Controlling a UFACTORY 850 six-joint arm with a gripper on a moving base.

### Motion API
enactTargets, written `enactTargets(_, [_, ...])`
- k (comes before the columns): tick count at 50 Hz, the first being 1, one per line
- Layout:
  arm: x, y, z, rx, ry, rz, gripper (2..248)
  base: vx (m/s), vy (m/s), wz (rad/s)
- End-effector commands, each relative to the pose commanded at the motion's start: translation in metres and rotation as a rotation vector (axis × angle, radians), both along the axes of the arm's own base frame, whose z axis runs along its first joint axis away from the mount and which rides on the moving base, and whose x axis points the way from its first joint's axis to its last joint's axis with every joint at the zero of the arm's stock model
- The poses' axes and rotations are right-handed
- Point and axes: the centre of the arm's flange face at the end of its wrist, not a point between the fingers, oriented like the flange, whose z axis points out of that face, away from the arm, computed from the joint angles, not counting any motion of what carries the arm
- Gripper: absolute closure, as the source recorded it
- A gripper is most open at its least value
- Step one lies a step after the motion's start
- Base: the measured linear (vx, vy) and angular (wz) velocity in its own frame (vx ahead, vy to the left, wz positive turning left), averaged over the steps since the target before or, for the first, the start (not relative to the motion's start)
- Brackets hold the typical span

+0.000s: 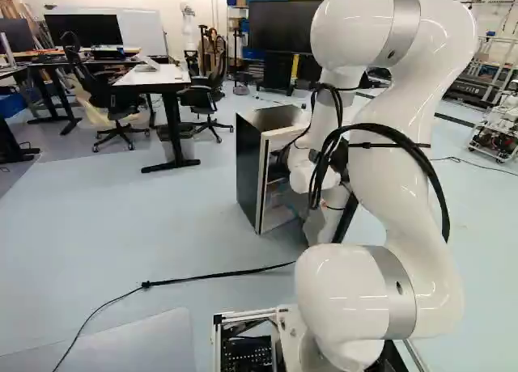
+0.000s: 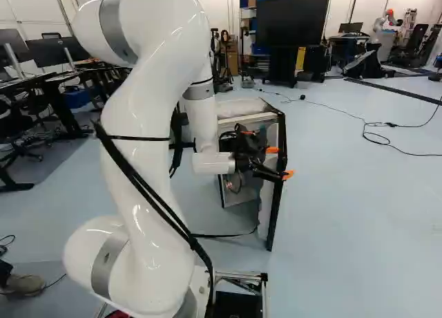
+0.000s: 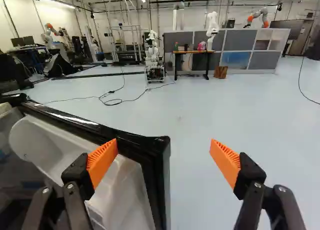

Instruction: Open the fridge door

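Clearly ajar, the black-edged fridge door (image 3: pixel 162 175) juts from its cabinet (image 1: pixel 248 171), its edge between the gripper's (image 3: pixel 164 144) wide-set fingers; a slow outward arc, inner finger leading, should ease it wider.

Honestly, no text, labels, brands, numbers or signs can be made out on anything in any view.

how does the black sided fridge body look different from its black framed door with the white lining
The body is a deep box, while the door is a slim panel. The body has a flat top, while the door shows a moulded white lining. The body stands on the floor, while the door swings out from its front. Both have black outer parts.
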Motion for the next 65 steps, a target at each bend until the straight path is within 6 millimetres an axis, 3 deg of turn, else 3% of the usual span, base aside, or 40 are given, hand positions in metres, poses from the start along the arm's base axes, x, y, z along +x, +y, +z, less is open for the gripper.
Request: enactTargets(65, [0.052, -0.128, -0.011, -0.035, -0.114, -0.231, 3, 0.0, 0.0, 0.0])
